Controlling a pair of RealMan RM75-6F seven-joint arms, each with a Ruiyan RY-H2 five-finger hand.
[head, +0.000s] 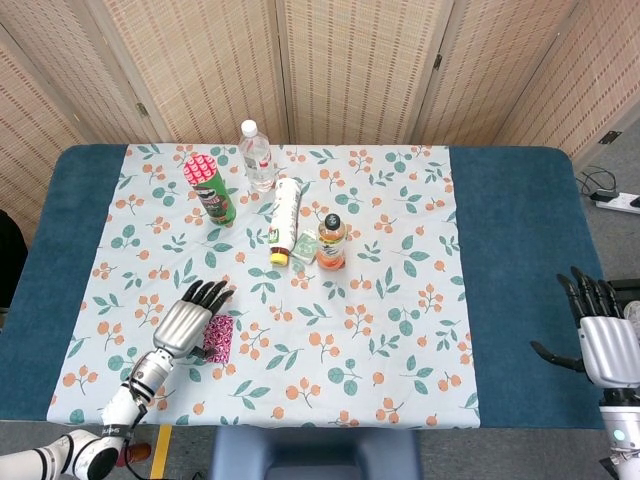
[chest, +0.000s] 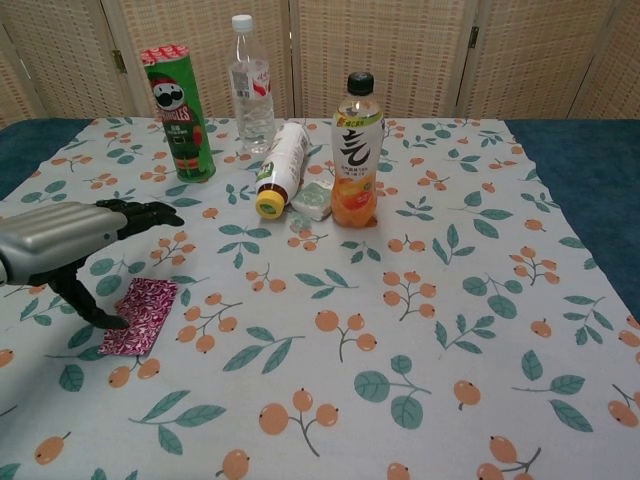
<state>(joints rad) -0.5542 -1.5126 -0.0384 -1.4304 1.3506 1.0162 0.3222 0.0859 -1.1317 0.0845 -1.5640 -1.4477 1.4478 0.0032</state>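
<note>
1. The flat pink patterned foil packet (chest: 139, 316) lies on the floral tabletop (chest: 420, 300), lower left of the chest view.
2. The left robot hand (chest: 75, 235) hovers over it, fingers spread, thumb tip touching the packet, grasping nothing.
3. The right robot hand (head: 603, 335), lower right of the head view, is released, fingers apart.

Packet (chest: 140, 316) right of left robot hand (chest: 75, 236)
</note>
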